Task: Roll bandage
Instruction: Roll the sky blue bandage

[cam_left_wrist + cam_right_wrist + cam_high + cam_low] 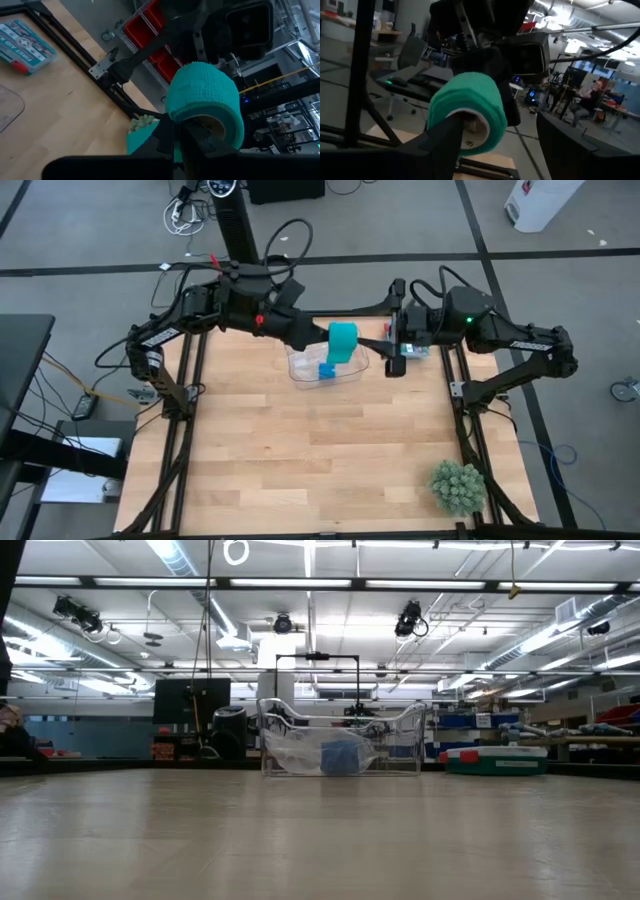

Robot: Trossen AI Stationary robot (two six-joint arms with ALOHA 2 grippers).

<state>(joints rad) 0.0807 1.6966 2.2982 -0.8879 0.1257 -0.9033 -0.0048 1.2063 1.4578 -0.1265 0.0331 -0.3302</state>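
Observation:
The teal bandage [343,338] is a thick roll on a cardboard core, held in the air over a clear plastic container [352,370]. A loose teal tail [335,358] hangs from it toward the container. My left gripper [186,131] comes from the table's left and is shut on the roll [202,95]. My right gripper [505,145] is open beside the roll [470,100], on the table's right side of it. One of its fingers is at the roll's open end and the other stands well apart. Neither gripper shows in the low view. My left gripper holds the roll at the rim of its open end [192,120], where the cardboard core shows. Its own fingers hide whether one of them reaches inside the core. The roll is lifted clear above the container, its axis roughly level. My right gripper has one finger [445,135] at the mouth of the cardboard core [472,131]. I cannot tell whether it touches. Its other finger [570,147] is clear of the roll.
A blue roll [326,370] lies in the clear container, which also shows in the low view [290,745]. A first-aid box [25,47] lies near the table's right edge. A green spiky ball [458,486] sits at the near right corner. Bare wood lies nearer.

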